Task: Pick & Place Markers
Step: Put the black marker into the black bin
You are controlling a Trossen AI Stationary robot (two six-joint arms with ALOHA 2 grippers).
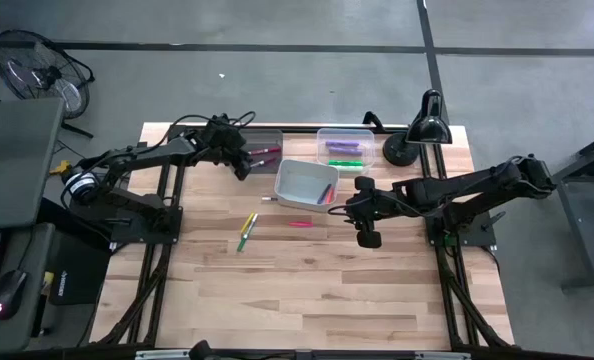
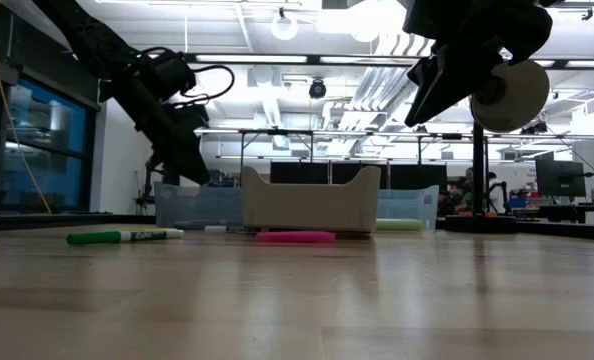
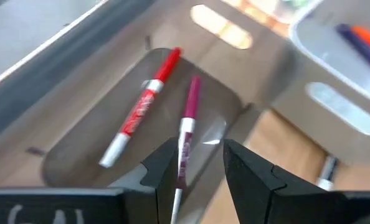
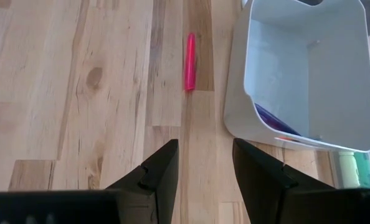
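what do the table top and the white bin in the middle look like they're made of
Table top: looks like wood, pale planks with visible grain, a knot and seams, matte to slightly satin. White bin: probably moulded plastic, with smooth opaque walls, rounded corners and a soft sheen.

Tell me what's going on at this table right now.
The robot is sorting markers into bins. The left gripper hangs over the clear bin, fingers apart, a magenta marker between them beside a red marker. The right gripper waits open above the table, where a pink marker lies near the white bin.
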